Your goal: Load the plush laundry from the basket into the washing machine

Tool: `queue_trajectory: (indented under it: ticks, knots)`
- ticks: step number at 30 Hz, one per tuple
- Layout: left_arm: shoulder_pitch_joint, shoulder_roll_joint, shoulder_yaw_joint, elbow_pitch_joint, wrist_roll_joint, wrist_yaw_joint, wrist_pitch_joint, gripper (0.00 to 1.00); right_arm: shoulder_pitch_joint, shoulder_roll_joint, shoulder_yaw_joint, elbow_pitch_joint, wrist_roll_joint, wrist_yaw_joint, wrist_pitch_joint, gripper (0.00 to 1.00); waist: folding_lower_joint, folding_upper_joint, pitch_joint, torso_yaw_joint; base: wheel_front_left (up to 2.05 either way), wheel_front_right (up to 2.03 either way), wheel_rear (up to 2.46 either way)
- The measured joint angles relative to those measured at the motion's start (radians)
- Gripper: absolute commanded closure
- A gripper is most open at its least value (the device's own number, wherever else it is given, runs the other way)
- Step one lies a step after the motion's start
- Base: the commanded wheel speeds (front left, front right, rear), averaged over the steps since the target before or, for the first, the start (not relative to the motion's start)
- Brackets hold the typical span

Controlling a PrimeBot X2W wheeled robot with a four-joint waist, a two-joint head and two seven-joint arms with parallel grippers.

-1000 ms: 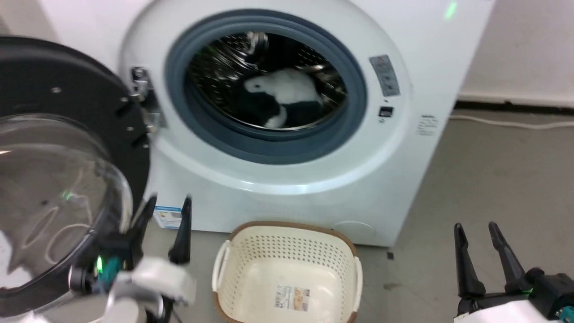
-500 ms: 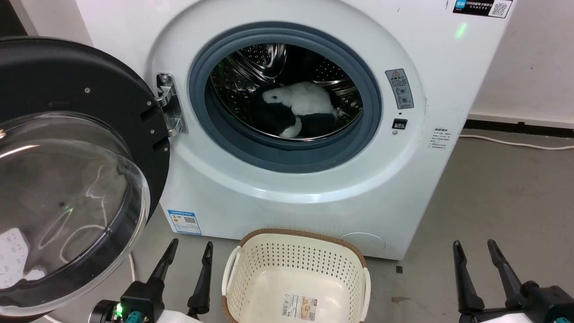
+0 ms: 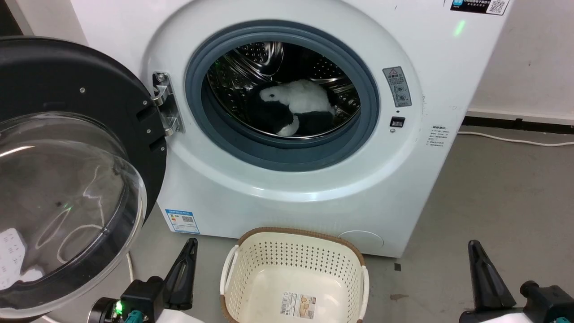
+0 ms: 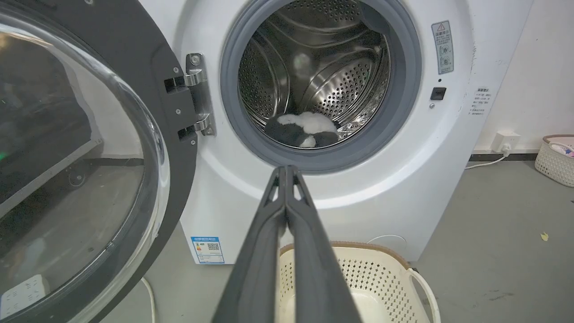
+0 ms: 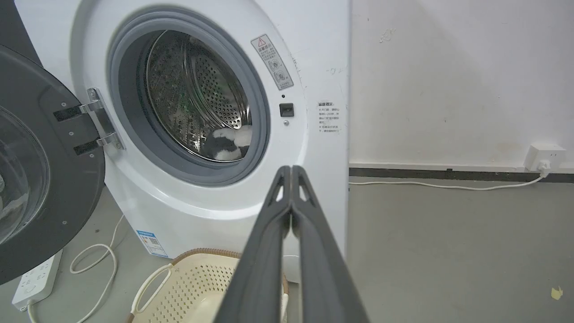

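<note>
1. The plush (image 3: 291, 105) is lying low in the washer's (image 3: 314, 202) drum (image 3: 251, 58), its length running side to side, white above black.
2. The basket (image 3: 291, 255) is sitting before the washer, floor bare.
3. The left gripper (image 3: 192, 244) and right gripper (image 3: 475, 246) are both pinching shut on nothing.
4. The left wrist view is catching a second basket (image 4: 556, 159) by the wall (image 4: 538, 67); the right's, a power strip (image 5: 36, 280).

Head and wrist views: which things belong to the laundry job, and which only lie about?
Job: fluffy black-and-white plush toy; cream perforated plastic basket; white front-loading washing machine.
Lying about: white power strip; white floor cable; second pale basket.
</note>
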Motion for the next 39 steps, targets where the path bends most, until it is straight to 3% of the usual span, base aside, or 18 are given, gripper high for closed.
queue_trajectory:
  ticks: [39]
  knots:
    - [0.0,-0.039,0.055,-0.034,0.064,0.001,0.083,1.0,-0.018,0.0,0.015,-0.014,-0.046,0.0,0.085,1.0,0.0001,0.0,0.009,-0.021,0.0,0.0,0.0]
